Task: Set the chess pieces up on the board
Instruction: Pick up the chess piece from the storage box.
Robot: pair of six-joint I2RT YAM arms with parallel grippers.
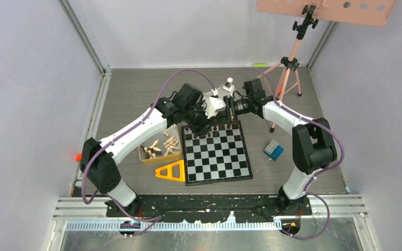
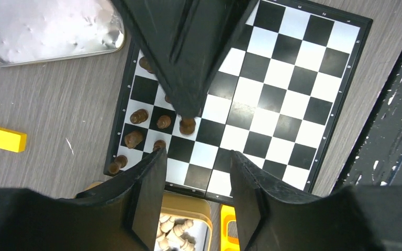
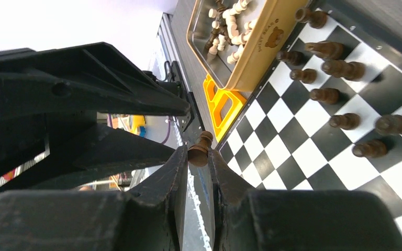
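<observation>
My top cam sits high behind the arm bases, looking down and forward over the whole surface (image 1: 136,94). Left wrist cam peers nearly straight down past the left gripper (image 2: 196,159), close above the board (image 2: 288,78). Right wrist cam is rolled sideways, skimming low past the right gripper (image 3: 199,157). All three catch the board's end with the dark pieces (image 2: 163,122).
</observation>
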